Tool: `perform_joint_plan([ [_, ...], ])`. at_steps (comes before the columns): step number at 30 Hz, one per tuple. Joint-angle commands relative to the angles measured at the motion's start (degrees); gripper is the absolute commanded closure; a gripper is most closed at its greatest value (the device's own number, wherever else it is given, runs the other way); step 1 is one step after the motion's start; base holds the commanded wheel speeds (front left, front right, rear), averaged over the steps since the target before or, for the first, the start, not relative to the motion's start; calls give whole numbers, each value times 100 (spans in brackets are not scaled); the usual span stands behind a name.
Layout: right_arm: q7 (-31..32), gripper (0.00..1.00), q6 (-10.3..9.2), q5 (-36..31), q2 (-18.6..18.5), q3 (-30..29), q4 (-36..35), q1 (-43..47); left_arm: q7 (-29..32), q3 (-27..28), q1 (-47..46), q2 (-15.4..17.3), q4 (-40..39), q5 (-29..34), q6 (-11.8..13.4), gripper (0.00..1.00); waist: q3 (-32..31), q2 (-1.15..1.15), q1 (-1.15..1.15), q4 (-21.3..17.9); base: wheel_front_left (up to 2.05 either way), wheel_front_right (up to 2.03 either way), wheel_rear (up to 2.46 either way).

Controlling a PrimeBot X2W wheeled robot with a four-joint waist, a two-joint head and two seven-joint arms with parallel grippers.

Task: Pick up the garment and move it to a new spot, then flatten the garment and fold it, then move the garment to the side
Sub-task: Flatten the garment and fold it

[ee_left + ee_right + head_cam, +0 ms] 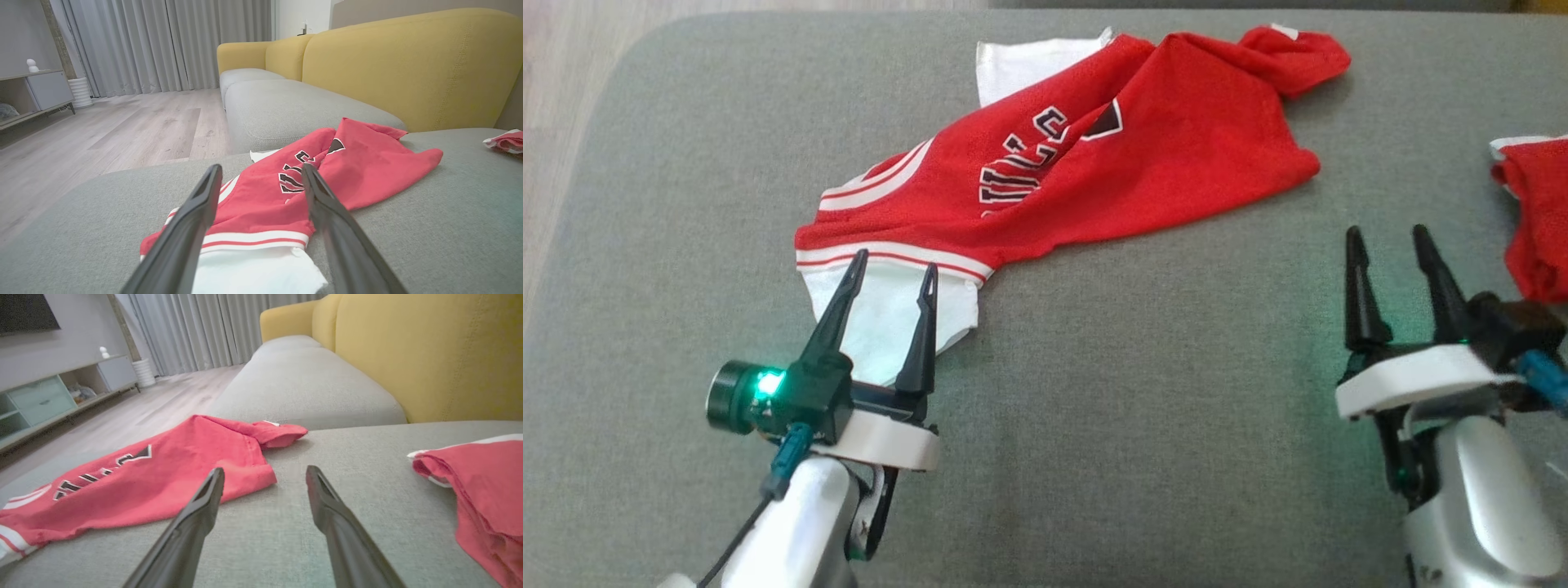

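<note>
garment [1094, 163] lies just before left end effector [894, 265].

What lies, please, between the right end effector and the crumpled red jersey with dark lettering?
Nothing but bare grey fabric sofa cushion, as the head view shows.

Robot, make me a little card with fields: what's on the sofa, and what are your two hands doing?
surface: grey sofa cushion
jersey: red, crumpled, not folded
other red garment: at the right edge
left gripper: open, empty, by the jersey's white end
right gripper: open, empty, above bare cushion
</note>
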Motion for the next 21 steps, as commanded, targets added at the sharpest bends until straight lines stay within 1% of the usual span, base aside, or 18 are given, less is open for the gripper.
perform_joint_plan([
  [1, 53, 0, -5, -71, -21, 62, -172, -226, -29, 263, -141, 35, -201, 44, -4, 0, 56, 0, 1, 25, 0, 0, 0],
  [5, 454, 0, -5, -73, -21, -221, 184, -697, -29, 274, -198, -25, -187, 95, -65, 0, 224, 0, 1, 88, 0, 0, 0],
  [10, 784, 0, -5, 182, -21, -527, 1157, -1449, -29, 221, -322, -182, -127, 161, -163, 0, 438, 0, 1, 253, 0, 0, 0],
  [15, 816, 0, -5, -237, -21, -757, 2120, -2146, -29, 169, -445, -301, -58, 205, -265, 0, 632, 0, 1, 432, 0, 0, 0],
  [19, 693, 0, -5, -525, -21, -931, 2737, -2548, -29, 199, -492, -338, -30, 247, -294, 0, 735, 0, 1, 525, 0, 0, 0],
  [20, 629, 0, -5, -705, -21, -1009, 2997, -2710, -29, 218, -504, -351, -34, 267, -309, 0, 782, 0, 1, 553, 0, 0, 0],
  [21, 600, 0, -5, -804, -21, -1046, 3115, -2781, -29, 228, -509, -359, -39, 276, -314, 0, 802, 0, 1, 562, 0, 0, 0],
])
